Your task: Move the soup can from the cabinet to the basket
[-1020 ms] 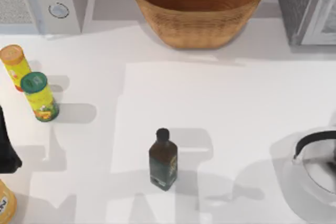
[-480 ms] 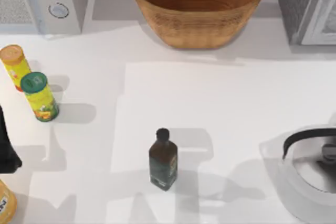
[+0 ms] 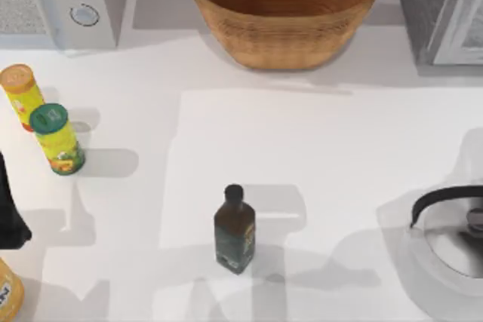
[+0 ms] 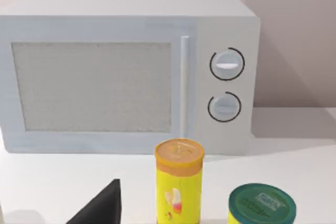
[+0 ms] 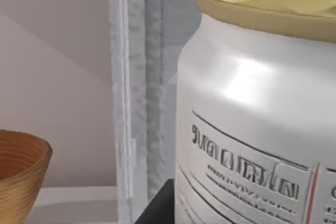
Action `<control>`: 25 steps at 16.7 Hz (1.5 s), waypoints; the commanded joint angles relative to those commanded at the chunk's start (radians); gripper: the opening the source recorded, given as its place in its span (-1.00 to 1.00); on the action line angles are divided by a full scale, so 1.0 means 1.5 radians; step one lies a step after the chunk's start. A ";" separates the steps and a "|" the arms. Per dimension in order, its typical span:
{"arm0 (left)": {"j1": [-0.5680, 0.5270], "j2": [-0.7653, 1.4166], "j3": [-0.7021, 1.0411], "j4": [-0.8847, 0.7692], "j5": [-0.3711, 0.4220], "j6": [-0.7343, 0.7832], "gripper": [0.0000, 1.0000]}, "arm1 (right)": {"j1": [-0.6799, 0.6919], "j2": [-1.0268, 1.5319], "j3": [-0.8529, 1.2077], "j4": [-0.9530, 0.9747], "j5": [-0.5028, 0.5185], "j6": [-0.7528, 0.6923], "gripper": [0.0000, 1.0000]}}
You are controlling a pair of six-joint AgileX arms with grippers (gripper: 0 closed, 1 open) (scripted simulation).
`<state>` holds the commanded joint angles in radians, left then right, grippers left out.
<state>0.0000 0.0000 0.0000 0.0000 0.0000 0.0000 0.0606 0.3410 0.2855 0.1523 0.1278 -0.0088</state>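
A silvery-white soup can [image 5: 252, 114] with a gold rim looms beside the grey speckled cabinet [image 5: 137, 93]; the tan wicker basket [image 3: 284, 7] sits apart. Neither claw's grip can be told.

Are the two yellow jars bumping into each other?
No. In the top view the green-lidded jar overlaps the orange-lidded jar; the left wrist view shows a gap.
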 joint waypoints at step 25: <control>0.000 0.000 0.000 0.000 0.000 0.000 1.00 | 0.342 1.259 0.921 0.268 0.318 0.016 -1.00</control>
<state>0.0000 0.0000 0.0000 0.0000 0.0000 0.0000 0.5740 2.2288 1.6663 0.5546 0.6044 0.0148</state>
